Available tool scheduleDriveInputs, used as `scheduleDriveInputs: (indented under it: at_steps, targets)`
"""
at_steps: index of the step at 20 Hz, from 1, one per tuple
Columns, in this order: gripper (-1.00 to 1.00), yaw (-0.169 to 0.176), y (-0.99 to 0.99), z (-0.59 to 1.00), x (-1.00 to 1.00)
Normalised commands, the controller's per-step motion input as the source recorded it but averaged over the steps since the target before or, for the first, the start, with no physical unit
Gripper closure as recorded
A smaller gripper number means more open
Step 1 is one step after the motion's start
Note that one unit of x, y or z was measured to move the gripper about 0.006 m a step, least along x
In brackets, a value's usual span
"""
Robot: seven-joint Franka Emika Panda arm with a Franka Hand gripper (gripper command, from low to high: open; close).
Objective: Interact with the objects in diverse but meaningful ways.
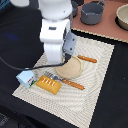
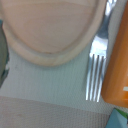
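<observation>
A golden-brown bread loaf (image 1: 49,85) lies on the striped placemat (image 1: 95,80) near its front edge, with a pale blue-and-white milk carton (image 1: 25,77) beside it toward the exterior view's left. My gripper (image 1: 62,62) hangs low over the near rim of a round wooden plate (image 1: 70,68); a dark fingertip shows below the hand. The wrist view shows the wooden plate (image 2: 50,30), the silver tines of a fork (image 2: 95,75), the loaf's orange-brown side (image 2: 118,60) and a corner of the milk carton (image 2: 120,119). Nothing shows between the fingers.
An orange-handled fork (image 1: 70,82) lies between loaf and plate. An orange-handled knife (image 1: 87,59) lies behind the plate. A grey pot (image 1: 92,13) and a pale bowl-like pan (image 1: 122,17) stand on the brown board at the back.
</observation>
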Motion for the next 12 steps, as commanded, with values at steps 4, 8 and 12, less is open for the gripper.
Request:
scheduleDriveInputs:
  at_steps: [4, 8, 12]
  targets:
    - [-1.00, -0.035, -0.59, -0.03, 0.30]
    - [-1.00, -0.038, -0.49, -0.03, 0.32]
    - [-1.00, -0.056, -0.31, -0.06, 0.27]
